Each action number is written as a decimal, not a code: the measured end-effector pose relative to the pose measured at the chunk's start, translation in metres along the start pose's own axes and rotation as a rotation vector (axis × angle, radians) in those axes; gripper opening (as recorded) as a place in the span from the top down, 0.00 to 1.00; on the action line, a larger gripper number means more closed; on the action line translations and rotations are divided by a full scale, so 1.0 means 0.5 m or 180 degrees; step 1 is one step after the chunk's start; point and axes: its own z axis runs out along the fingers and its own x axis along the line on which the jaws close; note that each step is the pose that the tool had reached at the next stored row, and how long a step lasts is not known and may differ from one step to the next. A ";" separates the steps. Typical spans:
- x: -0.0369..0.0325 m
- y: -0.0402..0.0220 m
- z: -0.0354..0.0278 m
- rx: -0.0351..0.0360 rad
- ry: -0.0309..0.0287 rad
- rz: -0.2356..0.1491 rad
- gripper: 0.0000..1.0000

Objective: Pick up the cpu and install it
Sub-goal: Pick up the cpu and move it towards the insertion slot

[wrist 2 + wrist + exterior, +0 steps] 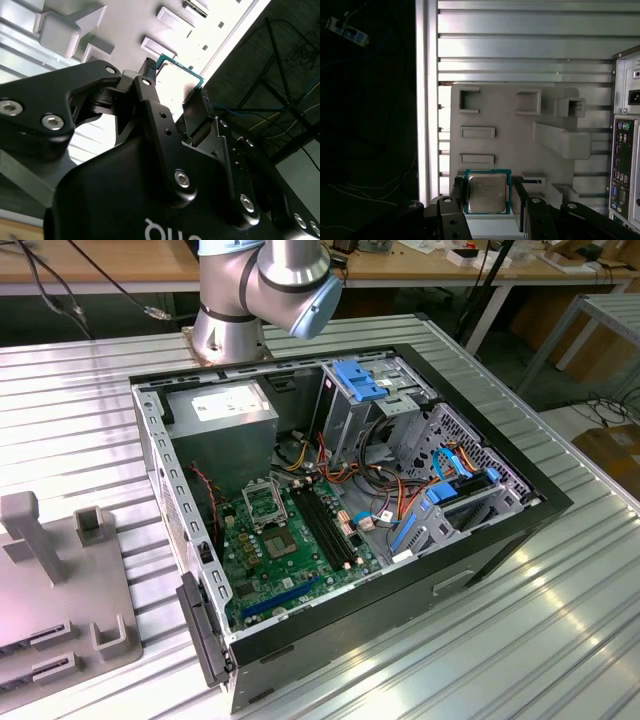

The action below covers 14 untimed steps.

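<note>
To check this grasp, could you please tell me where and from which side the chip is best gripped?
Grip the chip by two opposite edges of its green border, approaching square to its metal top: it is thin, flat and square. The gripper holds it so.

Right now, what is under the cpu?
The grey tray lies under the cpu. The cpu covers the spot directly beneath it, but it does not rest there: it is lifted.
</note>
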 end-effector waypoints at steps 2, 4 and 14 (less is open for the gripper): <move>0.000 0.000 -0.002 0.0000 0.0003 0.0000 0.53; -0.001 0.000 -0.003 0.0000 0.0005 0.0000 0.53; -0.015 0.000 -0.004 0.0000 0.0029 -0.0001 0.53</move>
